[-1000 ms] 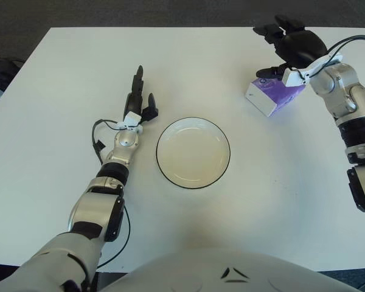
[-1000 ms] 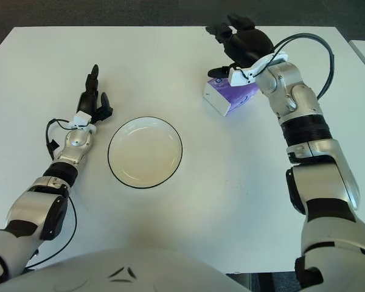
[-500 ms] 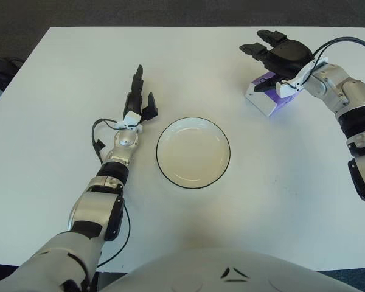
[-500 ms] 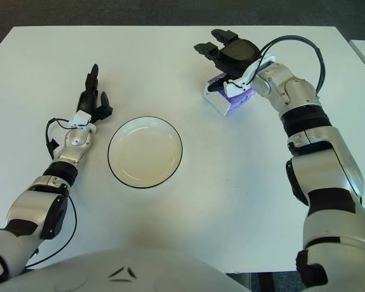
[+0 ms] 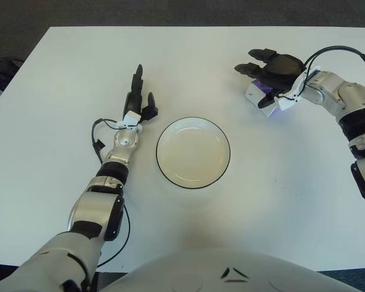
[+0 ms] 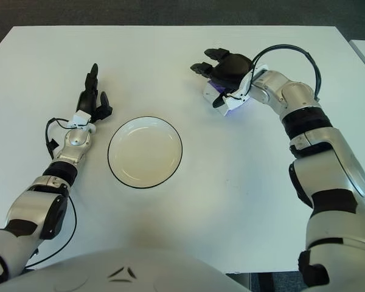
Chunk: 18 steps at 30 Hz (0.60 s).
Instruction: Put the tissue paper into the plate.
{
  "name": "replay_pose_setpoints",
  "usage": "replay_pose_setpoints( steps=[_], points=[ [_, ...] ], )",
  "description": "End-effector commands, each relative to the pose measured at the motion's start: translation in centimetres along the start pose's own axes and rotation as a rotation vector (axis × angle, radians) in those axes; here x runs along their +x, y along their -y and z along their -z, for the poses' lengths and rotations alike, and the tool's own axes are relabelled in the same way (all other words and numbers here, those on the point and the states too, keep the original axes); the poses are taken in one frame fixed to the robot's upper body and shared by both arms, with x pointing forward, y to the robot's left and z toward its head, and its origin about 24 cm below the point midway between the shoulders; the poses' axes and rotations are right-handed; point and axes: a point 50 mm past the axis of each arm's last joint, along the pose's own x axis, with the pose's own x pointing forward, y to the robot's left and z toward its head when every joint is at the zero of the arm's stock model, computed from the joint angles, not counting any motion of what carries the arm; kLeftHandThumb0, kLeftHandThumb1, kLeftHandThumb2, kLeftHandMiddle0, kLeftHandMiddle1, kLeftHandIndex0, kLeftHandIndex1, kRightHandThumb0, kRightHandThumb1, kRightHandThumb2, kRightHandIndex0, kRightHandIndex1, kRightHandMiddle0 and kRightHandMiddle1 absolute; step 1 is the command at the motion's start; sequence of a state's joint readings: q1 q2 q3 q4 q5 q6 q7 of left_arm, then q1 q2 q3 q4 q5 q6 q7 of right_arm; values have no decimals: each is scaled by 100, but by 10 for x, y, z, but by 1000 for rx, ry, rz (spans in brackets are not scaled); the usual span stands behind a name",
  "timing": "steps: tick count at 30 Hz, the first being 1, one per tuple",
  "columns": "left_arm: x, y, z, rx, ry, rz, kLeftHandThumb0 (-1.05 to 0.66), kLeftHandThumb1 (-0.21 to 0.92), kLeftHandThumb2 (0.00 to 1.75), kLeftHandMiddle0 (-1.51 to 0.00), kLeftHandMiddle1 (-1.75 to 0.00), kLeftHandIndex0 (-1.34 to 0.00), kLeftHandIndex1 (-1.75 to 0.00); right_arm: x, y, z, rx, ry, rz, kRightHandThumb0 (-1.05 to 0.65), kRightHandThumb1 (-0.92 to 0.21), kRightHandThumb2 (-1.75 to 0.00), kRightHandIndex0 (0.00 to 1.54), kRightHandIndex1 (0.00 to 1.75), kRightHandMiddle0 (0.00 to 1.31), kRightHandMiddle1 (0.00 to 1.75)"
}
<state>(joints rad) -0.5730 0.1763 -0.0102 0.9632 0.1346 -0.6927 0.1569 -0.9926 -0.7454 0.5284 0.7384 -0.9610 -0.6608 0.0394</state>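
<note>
Right hand sits over the tissue pack at the table's far right, fingers draped over it; can't tell if it's actually gripped. Pack mostly hidden, only white and purple edges show. Plate well apart. Left hand left of plate, fingers extended, holding nothing.

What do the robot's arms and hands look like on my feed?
Both arms are silver-grey segmented shells with black joint bands. The left hand and right hand have black fingers on white wrist brackets. A black cable loops over the right forearm; a thinner one runs along the left.
</note>
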Motion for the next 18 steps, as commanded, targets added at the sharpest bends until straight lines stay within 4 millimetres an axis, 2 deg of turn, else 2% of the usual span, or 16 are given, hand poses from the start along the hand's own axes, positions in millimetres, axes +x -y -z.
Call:
replay_pose_setpoints(
  steps=[1,9,18],
  points=[
    [-78,12,61,-11,-284,34,-90,92,104,0,0,0,-3,-16,11,17,-50,-25,-46,-105,-92,-22,0,0,0,12],
    [-78,11,62,-5,-287,39,-90,92,103,0,0,0,-3,-37,27,39,-41,-52,-157,-105,-85,-16,0,0,0,11],
    [-80,11,62,-4,-291,41,-91,92,103,0,0,0,-4,-59,53,51,-2,-76,-312,-104,-79,-13,0,0,0,14]
  ],
)
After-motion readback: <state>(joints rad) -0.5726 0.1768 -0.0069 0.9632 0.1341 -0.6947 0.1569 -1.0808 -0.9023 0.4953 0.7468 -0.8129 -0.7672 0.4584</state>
